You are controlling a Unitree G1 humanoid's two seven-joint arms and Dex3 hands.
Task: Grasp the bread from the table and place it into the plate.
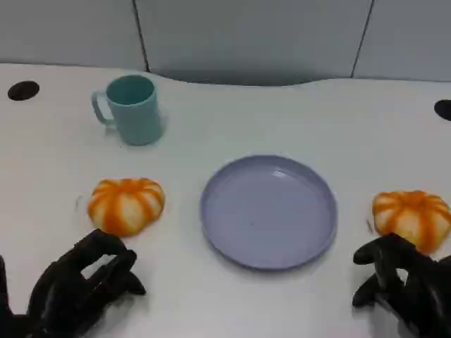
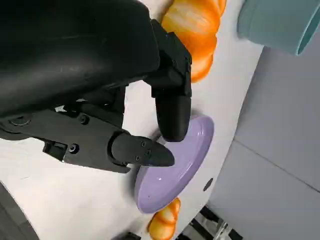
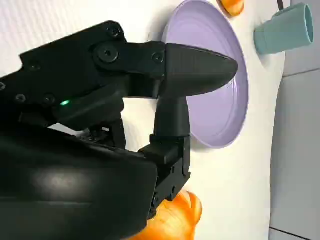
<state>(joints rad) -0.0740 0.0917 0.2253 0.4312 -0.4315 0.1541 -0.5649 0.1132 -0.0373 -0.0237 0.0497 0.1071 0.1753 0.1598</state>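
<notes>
The table (image 1: pixel 211 303) is smooth, matt white. The plate (image 1: pixel 268 211) looks like lavender plastic with a soft satin sheen. Both bread (image 1: pixel 127 204) buns (image 1: pixel 412 217) have a glossy, glazed orange-and-cream crust. The mug (image 1: pixel 130 109) is matt teal, seemingly plastic. Each robot hand (image 1: pixel 81 285) (image 1: pixel 402 282) is hard black plastic, its shell (image 3: pixel 65 195) semi-glossy.

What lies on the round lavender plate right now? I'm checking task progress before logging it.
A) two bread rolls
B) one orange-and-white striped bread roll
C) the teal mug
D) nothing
D: in the head view the round lavender plate is bare, with one orange-and-white striped bread roll on the table to its left, another roll to its right, and the teal mug standing behind.
</notes>
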